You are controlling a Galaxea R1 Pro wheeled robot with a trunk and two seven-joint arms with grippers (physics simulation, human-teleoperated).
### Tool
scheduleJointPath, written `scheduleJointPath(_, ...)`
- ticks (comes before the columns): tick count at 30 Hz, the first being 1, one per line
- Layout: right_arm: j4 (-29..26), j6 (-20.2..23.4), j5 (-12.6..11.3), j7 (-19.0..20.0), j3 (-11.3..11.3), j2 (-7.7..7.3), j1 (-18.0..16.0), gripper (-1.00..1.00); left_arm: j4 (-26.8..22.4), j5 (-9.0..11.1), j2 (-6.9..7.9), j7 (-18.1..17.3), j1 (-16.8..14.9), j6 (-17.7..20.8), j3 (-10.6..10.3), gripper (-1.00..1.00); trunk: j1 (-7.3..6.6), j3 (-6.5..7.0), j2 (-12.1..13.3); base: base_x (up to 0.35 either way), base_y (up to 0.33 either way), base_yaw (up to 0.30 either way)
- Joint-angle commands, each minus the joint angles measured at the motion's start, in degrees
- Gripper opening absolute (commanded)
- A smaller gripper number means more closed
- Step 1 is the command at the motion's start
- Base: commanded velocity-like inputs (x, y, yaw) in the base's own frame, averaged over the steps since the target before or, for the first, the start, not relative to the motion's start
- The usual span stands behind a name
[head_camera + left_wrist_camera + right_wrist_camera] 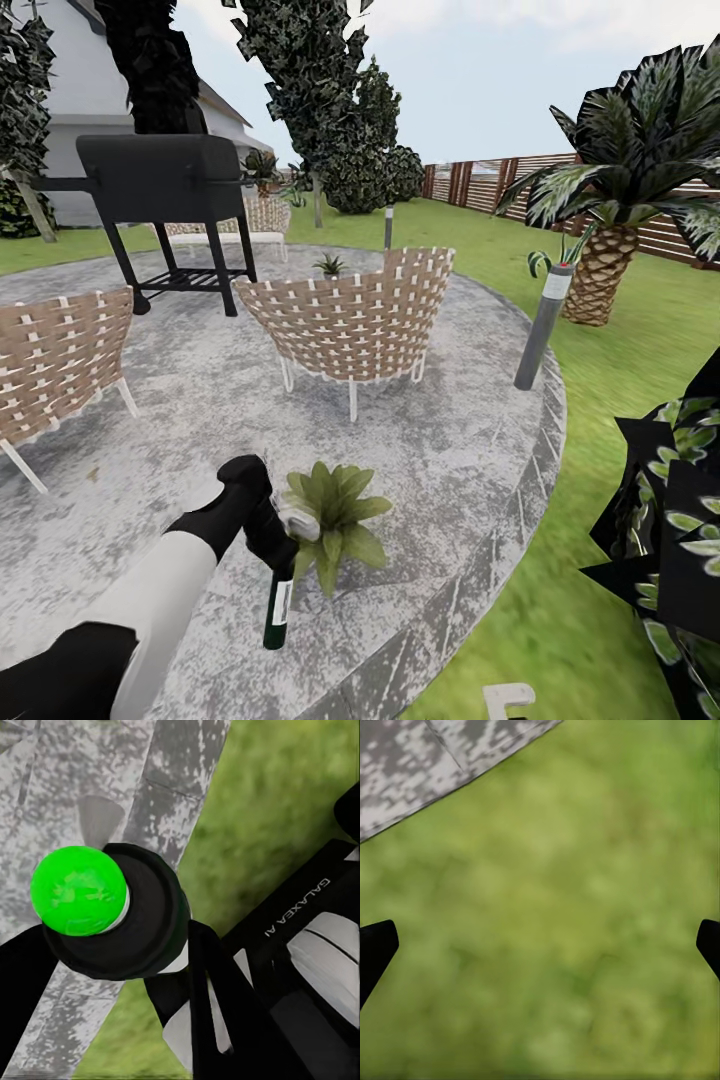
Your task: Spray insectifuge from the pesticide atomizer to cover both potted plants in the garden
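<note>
Starting at the left: my left arm reaches out over the stone patio (200, 400), and my left gripper (268, 528) is clamped around the pesticide atomizer (277, 605). The bottle hangs below my fingers, base down, white label facing out, a little tilted. I hold it high on the neck, I think, so the spray end sits close to the leaves while the body stays clear of them. In the left wrist view the same bottle shows end-on as a bright green disc (78, 890) ringed in black, with patio stone and lawn (285, 787) beyond it.

Just beside the gripper, to its right, is the nearer potted plant (335, 520) — a low rosette of broad pointed leaves on the patio, its nearest leaves touching or overlapping my fingers in the head view (I cannot tell which). I judge I am at the spraying step for this one.

Further back, past the woven chair (350, 320), a second small rosette (329, 264) stands near the patio's far edge; if that is the other plant, it is well apart and calls for a move of the base.

On the right, my right gripper (540, 945) hovers over grass with its two fingertips (375, 945) spread wide and nothing between them — idle, kept out of the way. A palm (620, 200) and the slatted fence (500, 180) close the right side.
</note>
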Motion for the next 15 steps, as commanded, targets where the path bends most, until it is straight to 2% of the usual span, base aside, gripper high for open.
scheduleJointPath(1,0.0,-0.1,0.5,-0.1,-0.4,0.04,0.0,1.0,-0.1,-0.6,0.0,-0.6,0.6,0.6,0.0,-1.0,-0.02,-0.04,0.0,0.0,0.0,0.0)
scheduleJointPath(7,0.1,-0.2,0.5,-0.1,-0.4,0.03,0.0,1.0,-0.2,-0.6,0.01,-0.6,2.9,0.7,0.0,-1.0,-0.02,-0.04,0.0,0.012,0.0,0.0)
scheduleJointPath(12,0.1,-0.2,0.5,-0.3,-0.3,0.08,0.0,1.0,-0.2,-0.6,0.09,-0.6,3.1,0.7,0.1,-1.0,-0.02,-0.04,0.0,0.21,0.0,0.0)
scheduleJointPath(15,0.1,-0.2,0.5,-0.3,-0.3,0.11,0.0,1.0,-0.2,-0.6,0.09,-0.6,3.1,0.7,0.0,-1.0,-0.02,-0.04,0.0,0.081,0.0,-0.016)
